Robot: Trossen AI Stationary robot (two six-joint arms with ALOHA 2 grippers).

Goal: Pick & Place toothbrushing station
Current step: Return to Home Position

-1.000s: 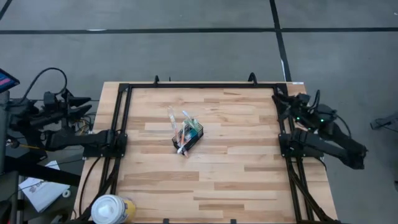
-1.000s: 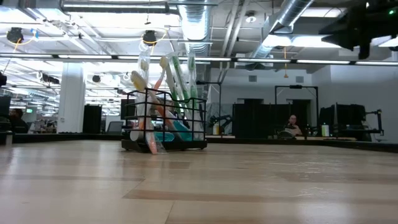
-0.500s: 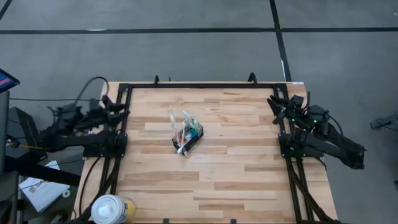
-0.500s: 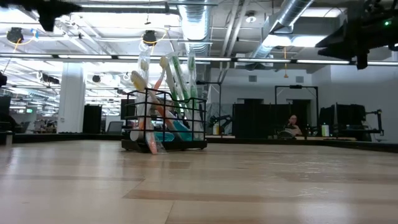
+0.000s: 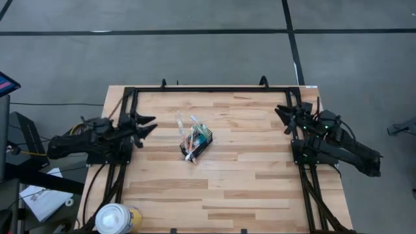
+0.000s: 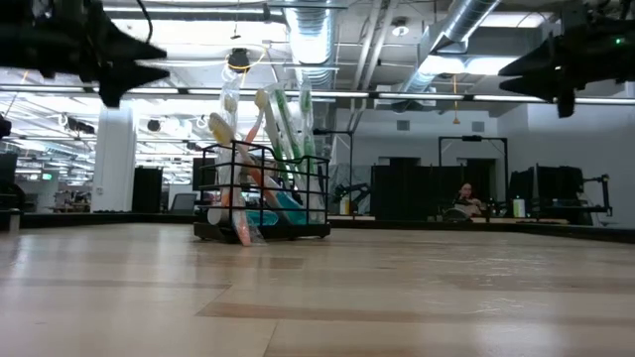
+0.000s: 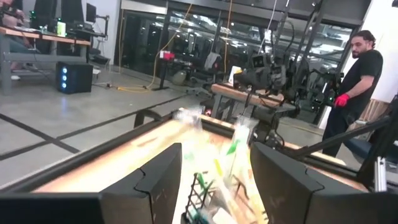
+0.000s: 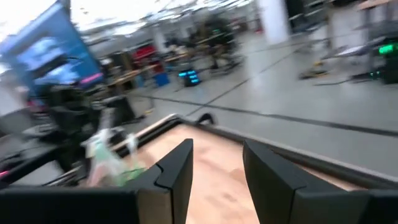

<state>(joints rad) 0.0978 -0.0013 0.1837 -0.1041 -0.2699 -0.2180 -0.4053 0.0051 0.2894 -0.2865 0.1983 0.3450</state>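
Standing between distant jaws: wire holder (image 5: 195,144)

Around the wooden table (image 5: 247,182) lies a grey floor (image 5: 195,58) crossed by dark lines (image 5: 195,32). Beyond the table, silver ducts (image 6: 316,45) and strip lights (image 6: 198,13) hang overhead beside a white column (image 6: 114,159).

Wire holder (image 7: 200,198) cut off by the edge between my left fingers (image 7: 155,186), toothbrushes (image 7: 239,134) in it fuzzy, just a pale-green smear from my right wrist, too small for me to count from above, round container (image 5: 116,220) clipped at the edge.
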